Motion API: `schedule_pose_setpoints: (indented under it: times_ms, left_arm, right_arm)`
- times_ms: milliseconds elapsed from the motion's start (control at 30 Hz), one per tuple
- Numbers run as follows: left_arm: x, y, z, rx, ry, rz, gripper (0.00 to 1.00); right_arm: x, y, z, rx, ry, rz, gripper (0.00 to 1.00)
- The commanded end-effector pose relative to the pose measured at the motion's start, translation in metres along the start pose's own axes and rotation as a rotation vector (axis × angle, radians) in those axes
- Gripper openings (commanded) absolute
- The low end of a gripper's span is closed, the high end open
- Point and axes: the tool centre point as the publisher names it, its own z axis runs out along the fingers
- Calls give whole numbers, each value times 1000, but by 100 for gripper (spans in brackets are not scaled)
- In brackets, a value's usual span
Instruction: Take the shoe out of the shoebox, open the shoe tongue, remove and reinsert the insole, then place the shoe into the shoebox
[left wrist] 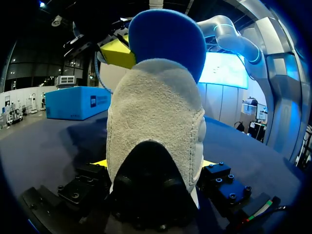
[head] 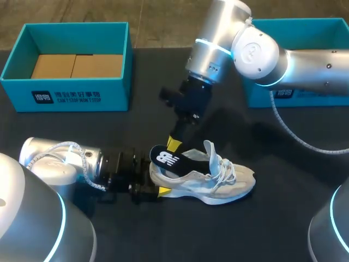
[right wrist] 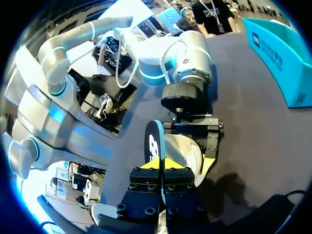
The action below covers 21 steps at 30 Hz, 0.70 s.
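Observation:
A white shoe (head: 210, 180) lies on the black table with its toe to the right and its tongue raised. My left gripper (head: 155, 189) comes in low from the left. Its widely spread fingers press both sides of the heel (left wrist: 156, 122), so it is shut on the shoe. A black insole (head: 165, 158) sticks up out of the heel end. My right gripper (head: 173, 144) reaches down from the upper right and is shut on the insole's edge. In the right wrist view the yellow tips of the right gripper (right wrist: 163, 165) meet on the thin insole (right wrist: 154, 139).
A teal shoebox (head: 82, 95) with cardboard inside stands at the back left. A second teal box (head: 305, 98) stands at the back right, partly hidden by my right arm. My right arm's cable (head: 294, 136) hangs over the table on the right.

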Motion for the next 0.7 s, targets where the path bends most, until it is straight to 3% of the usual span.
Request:
schedule_pose_setpoints:
  times_ms: [33,133,167,267,567,700]
  left_arm:
    - [-1,3,1,-4,-1,-1,0]
    - [-1,3,1,-4,-1,-1,0]
    - [-1,3,1,-4,-1,-1,0]
    - [-1,3,1,-4,-1,-1,0]
    - [-1,3,1,-4,-1,-1,0]
    - [-1,3,1,-4,-1,-1,0]
  right_arm:
    - [0,-1,0,-6,8,-6,0]
    - [-5,-3,2,-25,43,-12,3]
    - [-6,-4,2,-37,61,-23,16]
    - [-6,-5,3,-51,90,-34,35]
    - [-11,-17,11,-75,144,-11,35]
    - [-11,-20,14,-90,161,-10,30]
